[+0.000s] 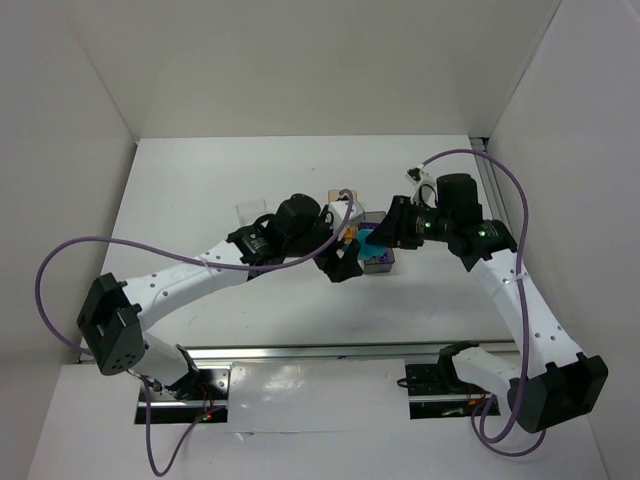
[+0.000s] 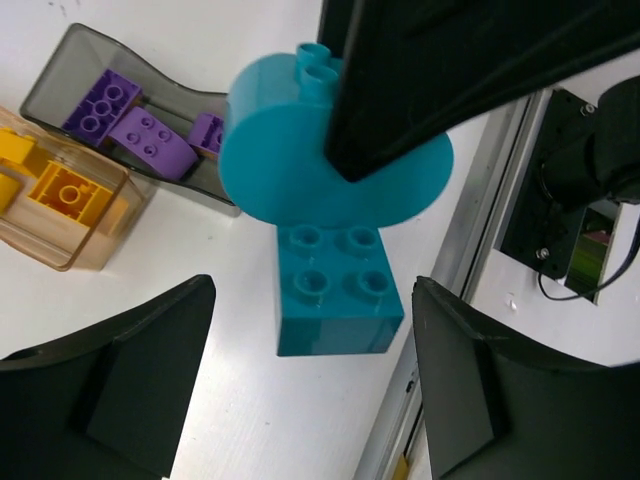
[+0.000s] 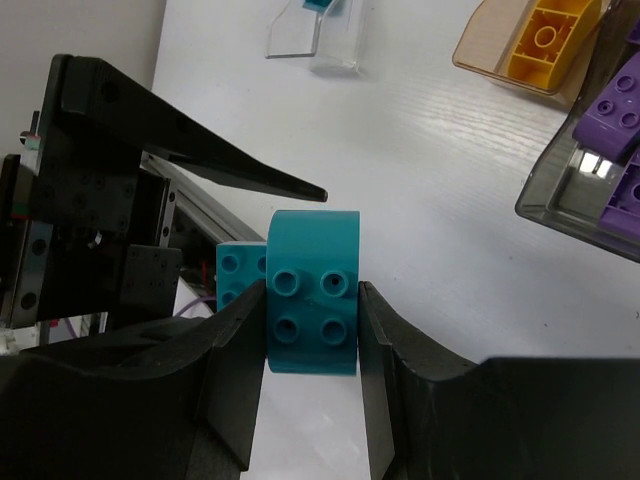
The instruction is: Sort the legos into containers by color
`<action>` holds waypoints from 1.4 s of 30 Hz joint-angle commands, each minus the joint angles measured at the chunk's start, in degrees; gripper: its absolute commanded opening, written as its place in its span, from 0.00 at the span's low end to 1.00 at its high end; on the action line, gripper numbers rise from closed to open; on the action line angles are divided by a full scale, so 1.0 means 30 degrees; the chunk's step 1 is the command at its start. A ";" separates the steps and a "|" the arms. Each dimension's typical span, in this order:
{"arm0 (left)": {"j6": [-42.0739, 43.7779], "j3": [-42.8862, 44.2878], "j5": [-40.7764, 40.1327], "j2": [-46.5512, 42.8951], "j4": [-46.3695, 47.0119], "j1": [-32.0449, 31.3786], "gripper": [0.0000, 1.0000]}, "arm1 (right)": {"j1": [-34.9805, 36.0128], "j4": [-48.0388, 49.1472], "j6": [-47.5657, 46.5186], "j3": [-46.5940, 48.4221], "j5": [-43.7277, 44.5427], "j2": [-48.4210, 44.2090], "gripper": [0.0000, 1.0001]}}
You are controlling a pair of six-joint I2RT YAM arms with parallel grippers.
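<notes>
r jaws [image 3: 312, 305] clenching on round teal brick [image 2: 300, 150], pads on its two flat faces, holding it in the air just beside grey bin [image 2: 50, 80]. a square teal 2x2 [image 3: 238, 272] is hanging off it on the side away from my r wrist, pointing at l jaws [image 2: 314, 300].

l jaws standing released, wide, one finger each side of the 2x2, neither touching. clump's long axis is running round-to-square, approx. along l approach line, so l arm is the nearer one for the 2x2.

clump looking glossy, hard, all teal, studs showing on both pcs.

clear bin [image 3: 300, 40] is holding a teal bit and lying on l side; guessing clump is going there. grey bin carrying purple bricks [image 2: 130, 125], orange bin [image 2: 100, 240] yellow bricks [image 2: 62, 188].
</notes>
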 commanded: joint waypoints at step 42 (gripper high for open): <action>-0.2829 -0.1801 0.0329 -0.2001 0.3113 0.1913 0.00 | 0.0066 0.1514 -0.0520 0.3357 -0.0424 0.1011 0.30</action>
